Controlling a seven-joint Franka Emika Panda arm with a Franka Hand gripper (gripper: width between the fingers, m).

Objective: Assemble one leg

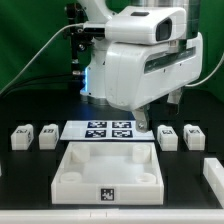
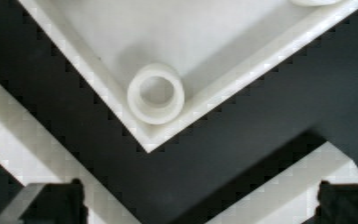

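Four small white legs with marker tags lie on the black table. Two are at the exterior view's left (image 1: 20,136) (image 1: 47,134) and two at its right (image 1: 168,137) (image 1: 192,135). My gripper (image 1: 143,121) hangs well above the table, near the right side of the large white tray-like part (image 1: 108,170). It is apart from every leg. In the wrist view my gripper (image 2: 197,205) is open and empty, with dark fingertips (image 2: 51,200) wide apart. A corner of the tray (image 2: 247,40) with a round socket (image 2: 155,90) lies below it. No leg shows there.
Another white part (image 1: 213,172) lies at the exterior view's right edge. A green backdrop and cables stand behind the arm. White bands (image 2: 34,130) cross the wrist view beside the tray corner.
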